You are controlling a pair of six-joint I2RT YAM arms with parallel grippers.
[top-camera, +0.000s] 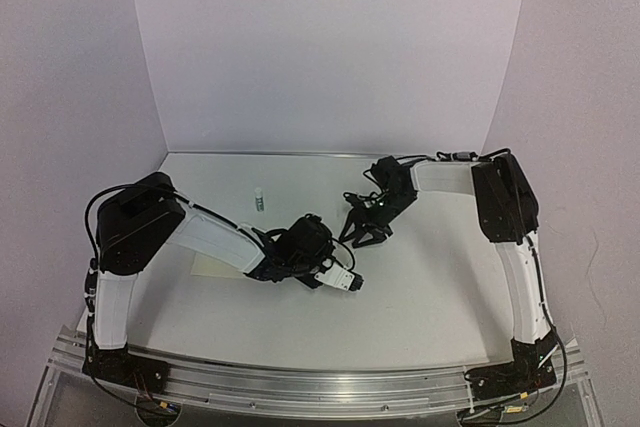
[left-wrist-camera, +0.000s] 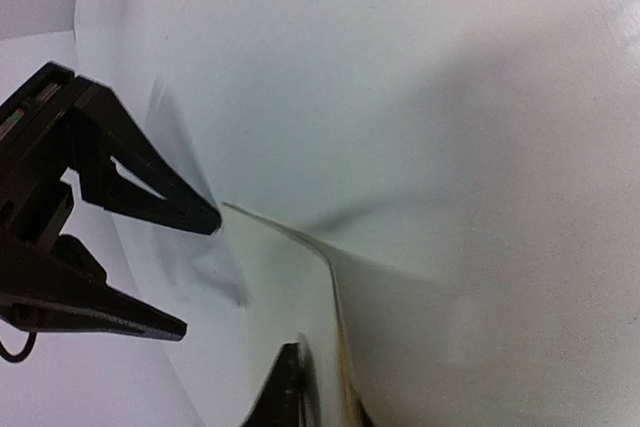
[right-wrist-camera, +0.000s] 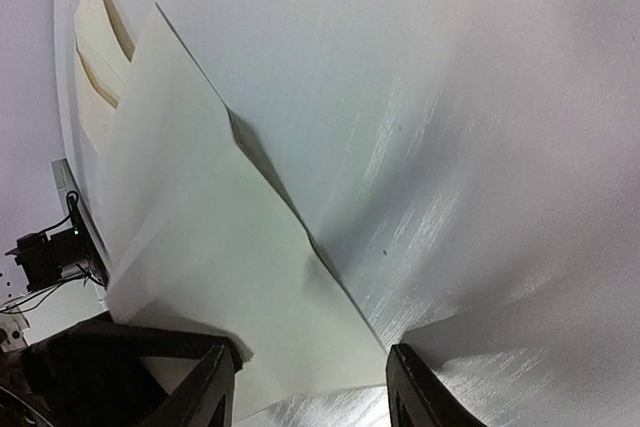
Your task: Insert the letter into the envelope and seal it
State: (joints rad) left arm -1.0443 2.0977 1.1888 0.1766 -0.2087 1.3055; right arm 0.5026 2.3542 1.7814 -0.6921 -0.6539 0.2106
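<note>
- Left gripper: jaws look nipped on the lifted edge of the letter, pale face up.
- Envelope: under the left forearm, at 9 o'clock from both grippers; letter's long axis points there.
- Right gripper: half open, letter corner between its fingers, ungripped.

pale lilac walls enclose a white table on three sides.
</note>
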